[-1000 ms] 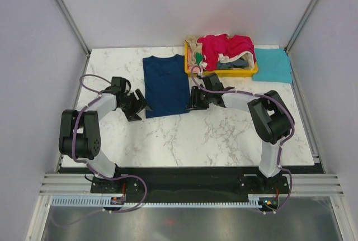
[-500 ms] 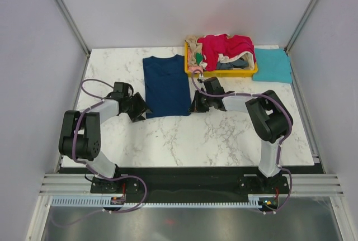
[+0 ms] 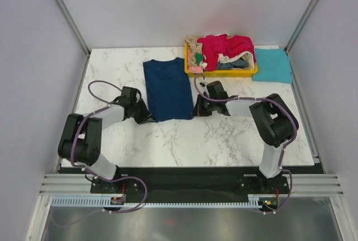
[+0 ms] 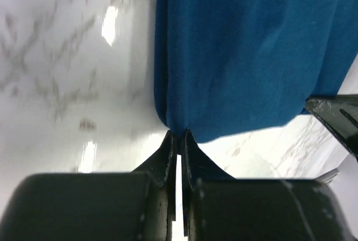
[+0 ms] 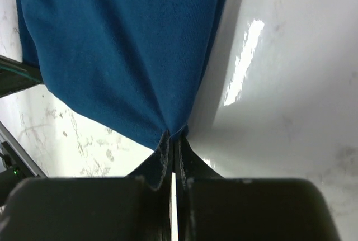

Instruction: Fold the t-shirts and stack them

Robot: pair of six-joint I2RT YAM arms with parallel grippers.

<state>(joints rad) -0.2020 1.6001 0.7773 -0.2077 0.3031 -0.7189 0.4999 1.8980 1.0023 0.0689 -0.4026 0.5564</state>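
A navy t-shirt [image 3: 168,89] lies flat on the marble table, folded into a long strip. My left gripper [image 3: 146,115] is shut on its near left corner [image 4: 178,132]. At the near right corner [image 5: 173,135] my right gripper [image 3: 197,109] is shut on the cloth. In both wrist views the blue cloth [image 4: 251,51] [image 5: 123,45] is pinched at the fingertips. A pile of crimson-pink and other t-shirts [image 3: 224,51] fills the yellow tray [image 3: 224,73]. A folded teal t-shirt [image 3: 273,65] lies to the tray's right.
The yellow tray stands at the back of the table, just right of the navy shirt's top. Walls close in the table's left, right and back sides. White marble [image 3: 224,140] stretches in front of the shirt.
My left gripper moved inward, my right toward the arms, and both shut on the navy shirt's near corners. The shirt's near edge has shifted slightly toward the arms.
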